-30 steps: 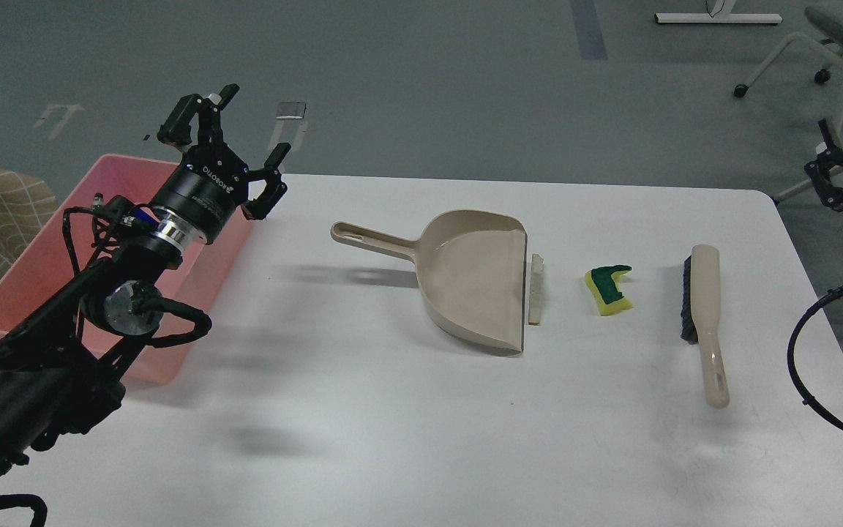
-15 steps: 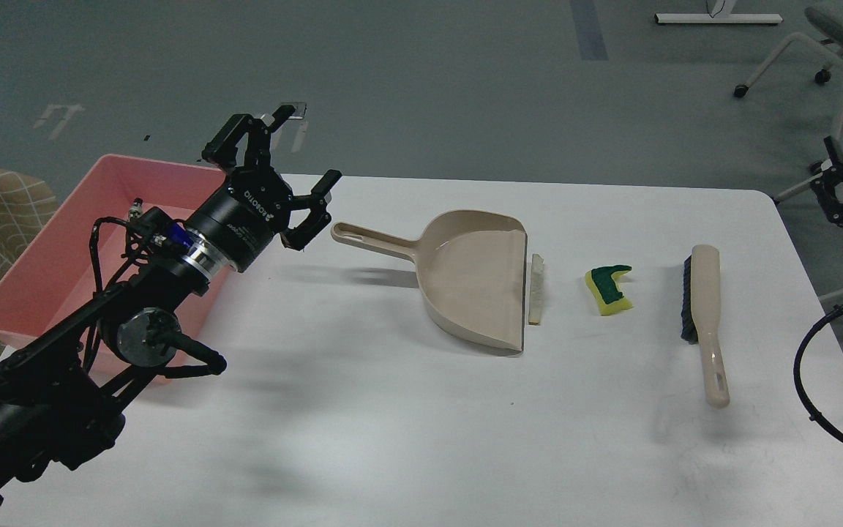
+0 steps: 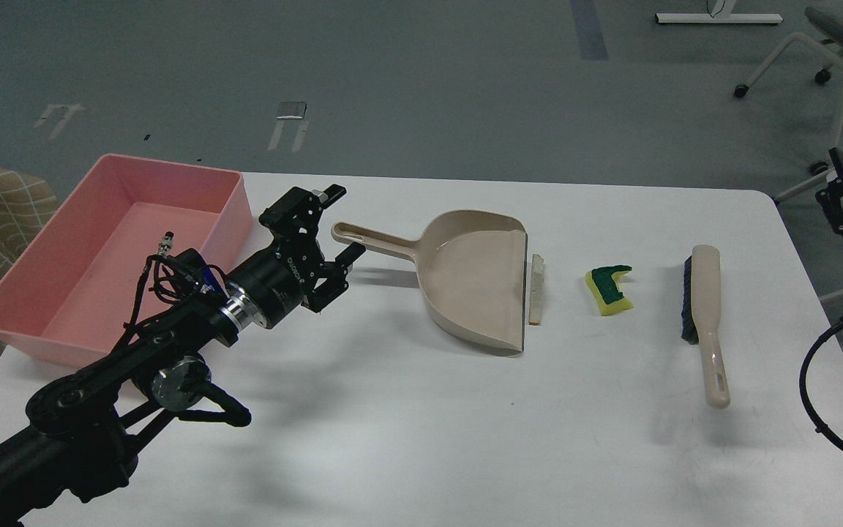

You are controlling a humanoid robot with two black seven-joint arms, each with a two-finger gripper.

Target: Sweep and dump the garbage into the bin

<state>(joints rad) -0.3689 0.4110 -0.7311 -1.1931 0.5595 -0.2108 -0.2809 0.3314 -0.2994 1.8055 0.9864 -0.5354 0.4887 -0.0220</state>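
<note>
The left gripper (image 3: 334, 223) has come right down and across since a second ago, when it hung high over the pink bin (image 3: 103, 256); now it sits low at the table (image 3: 421, 439), its fingers spread apart and holding nothing, bracketing the tip of the dustpan (image 3: 465, 282) handle, one finger beyond the handle end and one on the near side; whether either pad touches the handle I cannot tell; with the arm mostly off it, the bin shows most of its inside, bare pink floor and walls, standing at the table's left edge, well apart from the scraps; the dustpan has not budged across the frames, handle pointing left toward the gripper, open lip facing right; the thin bread slice (image 3: 536, 288) lies just beside that lip, running along it, apparently not on the pan; further right, near but apart, the sponge piece (image 3: 609, 290) rests on the table, yellow with its green layer up; beyond it the beige brush (image 3: 705, 322) lies lengthwise, bristles toward the sponge, handle end toward the near edge, exactly where it was; none of these three has shifted; over at the far right edge the right gripper (image 3: 842, 205) shows only as a small dark shape off the table, a little lower and further out than before; its fingers are too small to read, so whether it is spread or clenched I cannot tell.
</note>
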